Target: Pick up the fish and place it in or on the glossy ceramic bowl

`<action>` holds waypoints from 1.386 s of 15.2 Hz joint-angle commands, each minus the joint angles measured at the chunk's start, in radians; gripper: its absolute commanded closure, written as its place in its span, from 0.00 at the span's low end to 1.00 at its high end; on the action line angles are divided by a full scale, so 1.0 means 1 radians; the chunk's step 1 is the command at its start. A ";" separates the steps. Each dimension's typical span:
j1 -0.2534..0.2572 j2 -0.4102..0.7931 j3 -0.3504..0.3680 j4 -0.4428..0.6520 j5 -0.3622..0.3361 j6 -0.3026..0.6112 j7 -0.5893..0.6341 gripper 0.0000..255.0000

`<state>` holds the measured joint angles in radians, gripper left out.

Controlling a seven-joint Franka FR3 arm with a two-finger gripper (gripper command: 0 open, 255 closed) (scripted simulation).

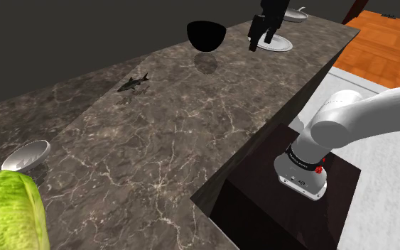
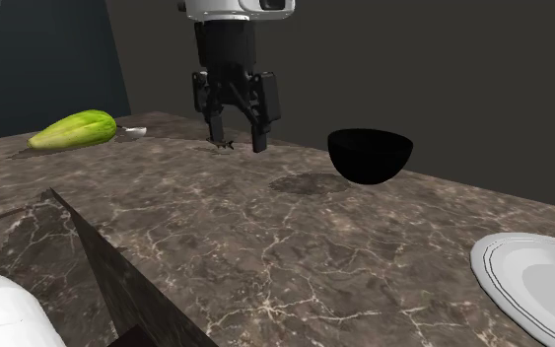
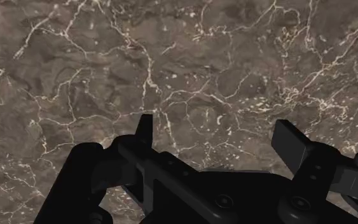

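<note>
Fingers [image 3: 144, 130] are spread wide with nothing between them, just hanging over bare marble counter [image 1: 191, 142] near the end where the white plate [image 1: 275, 44] sits. The fish [image 1: 133, 83], a small dark thing, is lying flat on the counter close to its back edge, roughly halfway along and well apart from the fingers. The glossy black bowl [image 1: 206, 35] is also by the back edge, between fish and plate. Way down at the other end there's a green lettuce [image 1: 10, 213] and a small white bowl [image 1: 26, 155].
</note>
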<state>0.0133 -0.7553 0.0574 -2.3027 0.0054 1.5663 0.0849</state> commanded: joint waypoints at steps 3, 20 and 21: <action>-0.007 0.010 0.048 -0.008 0.049 0.007 0.111 0.00; -0.107 0.377 0.434 0.171 0.340 0.222 1.025 0.00; -0.115 0.411 0.454 0.193 0.342 0.241 1.078 0.00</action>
<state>-0.0928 -0.3794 0.4916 -2.1350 0.3435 1.7903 1.1031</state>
